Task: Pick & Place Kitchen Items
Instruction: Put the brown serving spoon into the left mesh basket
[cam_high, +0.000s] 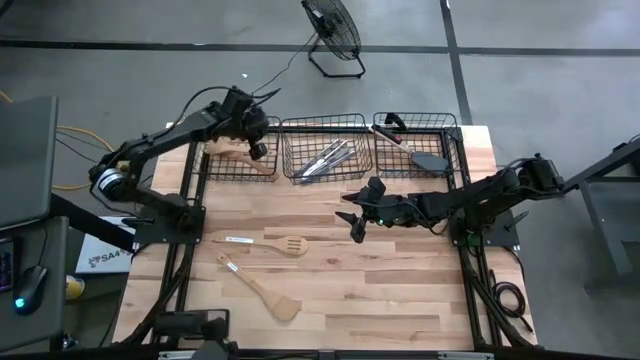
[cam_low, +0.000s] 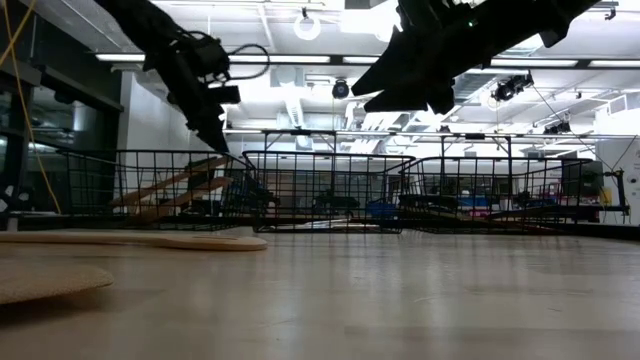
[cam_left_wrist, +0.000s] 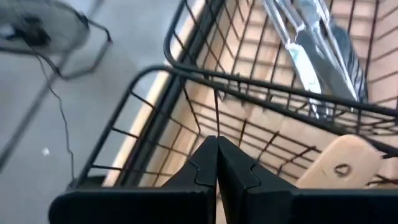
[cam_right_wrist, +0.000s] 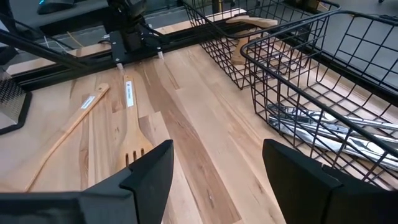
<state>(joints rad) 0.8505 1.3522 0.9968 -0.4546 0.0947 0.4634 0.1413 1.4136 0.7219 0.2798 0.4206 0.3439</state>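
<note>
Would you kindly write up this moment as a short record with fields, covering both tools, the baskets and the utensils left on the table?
left tool: shut, empty, over the left basket
right tool: open, empty, above bare table in front of the middle basket
left basket contents: wooden utensils
middle basket contents: silver knives
right basket contents: black turner
on the table: slotted wooden spatula, wooden spatula

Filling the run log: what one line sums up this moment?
left pincer: shut, over left basket | right pincer: open, empty, above table | loose: slotted wooden spatula, wooden turner
</note>
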